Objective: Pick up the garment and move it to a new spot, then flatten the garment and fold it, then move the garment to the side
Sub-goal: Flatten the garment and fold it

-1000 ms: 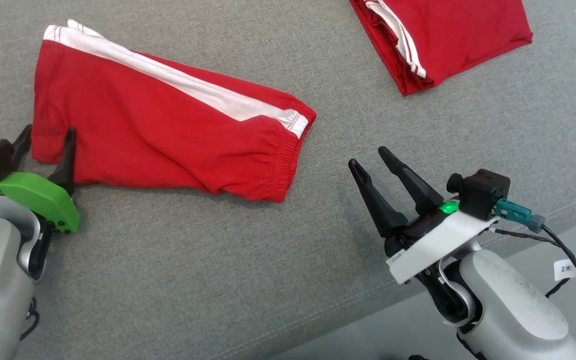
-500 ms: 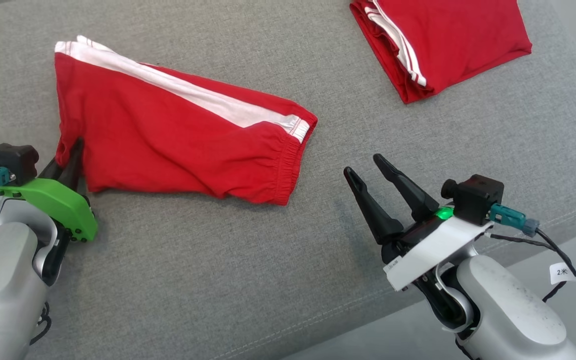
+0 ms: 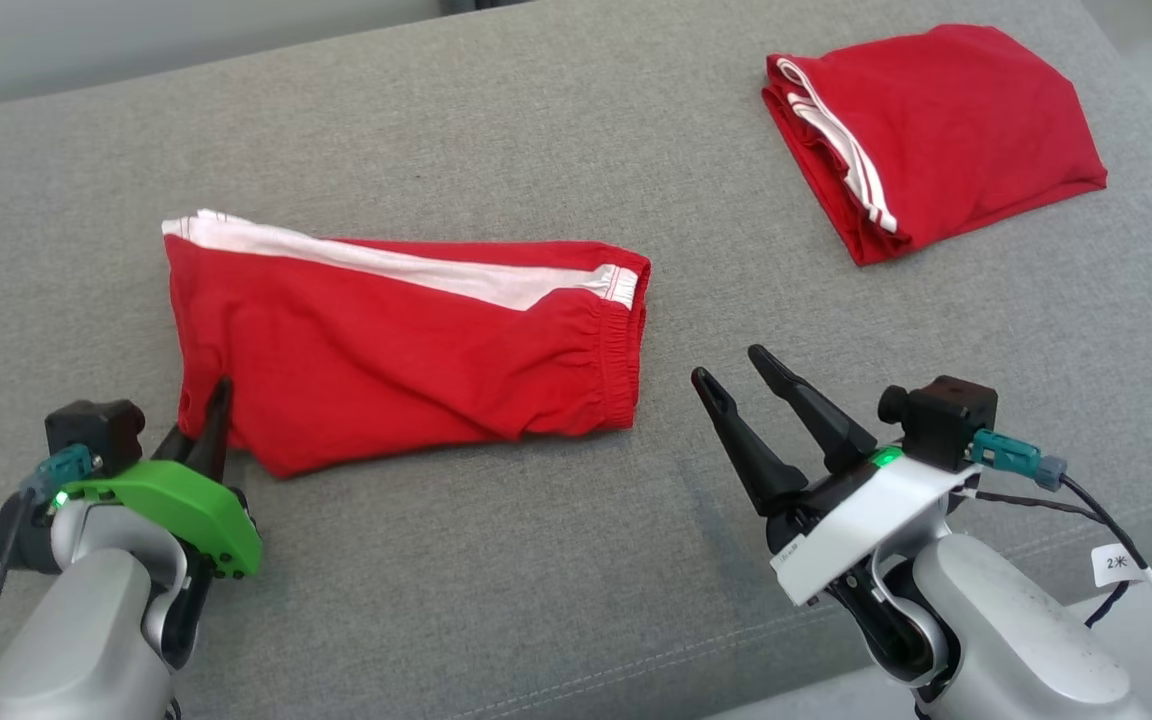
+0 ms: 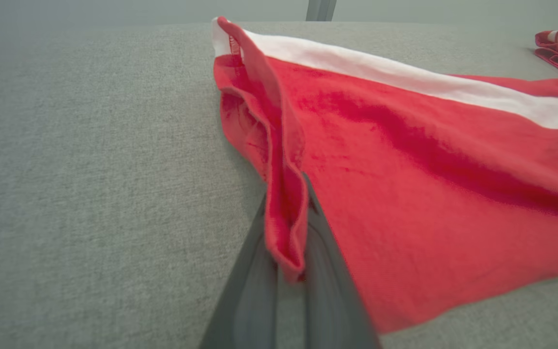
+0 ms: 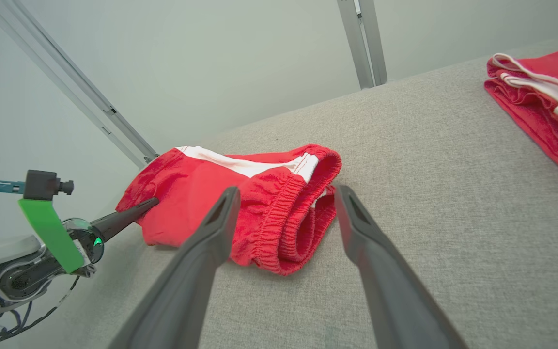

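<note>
The garment point(image 3: 396, 345) is a pair of red shorts with a white side stripe, lying folded on the grey cushion point(image 3: 536, 560), waistband toward the right. My left gripper point(image 3: 216, 400) is shut on its lower left hem corner; the left wrist view has the red hem point(image 4: 284, 228) pinched between the two fingers. The same grip appears at the left of the right wrist view, where the left gripper point(image 5: 150, 202) bites the garment point(image 5: 240, 194). My right gripper point(image 3: 731, 365) stands open just right of the waistband, holding nothing, its fingers point(image 5: 211, 232) apart.
A second red garment point(image 3: 946, 130), folded with white stripes showing, lies at the far right of the cushion point(image 5: 540, 87). The cushion's front edge runs close under my right arm. A metal frame post point(image 5: 364, 41) stands behind the cushion.
My left gripper closed on the garment's lower left corner and has drawn it toward me and rightward, so the shorts now lie more level. The head camera has shifted. The right gripper stays open.
</note>
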Available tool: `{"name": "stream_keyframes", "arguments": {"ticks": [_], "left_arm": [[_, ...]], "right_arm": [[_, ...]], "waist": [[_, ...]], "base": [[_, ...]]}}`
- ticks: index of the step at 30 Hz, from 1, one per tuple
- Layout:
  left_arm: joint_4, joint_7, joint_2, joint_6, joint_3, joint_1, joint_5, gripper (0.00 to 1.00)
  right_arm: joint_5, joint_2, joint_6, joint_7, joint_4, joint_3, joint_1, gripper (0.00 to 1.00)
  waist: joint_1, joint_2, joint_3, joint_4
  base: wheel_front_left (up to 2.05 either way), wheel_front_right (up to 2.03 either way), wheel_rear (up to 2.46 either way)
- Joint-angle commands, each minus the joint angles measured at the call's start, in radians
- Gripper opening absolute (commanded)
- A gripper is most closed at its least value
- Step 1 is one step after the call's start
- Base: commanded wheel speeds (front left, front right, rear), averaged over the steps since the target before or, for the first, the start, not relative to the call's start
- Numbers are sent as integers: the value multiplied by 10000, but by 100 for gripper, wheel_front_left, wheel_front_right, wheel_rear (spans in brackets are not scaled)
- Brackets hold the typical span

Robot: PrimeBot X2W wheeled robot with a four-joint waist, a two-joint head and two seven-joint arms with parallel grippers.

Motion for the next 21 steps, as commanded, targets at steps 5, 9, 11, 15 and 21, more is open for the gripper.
{"name": "stream_keyframes", "arguments": {"ticks": [5, 9, 11, 15, 21], "left_arm": [[-181, 7, -427, 15, 603, 864, 401, 0], [-260, 7, -654, -4, 869, 1195, 656, 0], [-240, 7, -738, -14, 982, 1264, 745, 0], [-447, 7, -841, -23, 1418, 1307, 1048, 100], [-1594, 8, -995, 454, 2512, 1683, 2015, 100]], "right_arm": [[126, -100, -1, -55, 137, -2, 224, 100], [105, -104, -1, -6, 145, 29, 217, 100], [110, -98, -1, 38, 153, 60, 175, 100], [136, -85, -1, 52, 190, 112, 143, 100], [106, -53, -1, -155, 289, -86, 268, 100]], "waist": [[0, 0, -586, 681], [0, 0, -624, 814], [0, 0, -631, 835], [0, 0, -658, 847], [0, 0, -844, 904]], "base": [[0, 0, 0], [0, 0, 0], [0, 0, 0], [0, 0, 0], [0, 0, 0]]}}
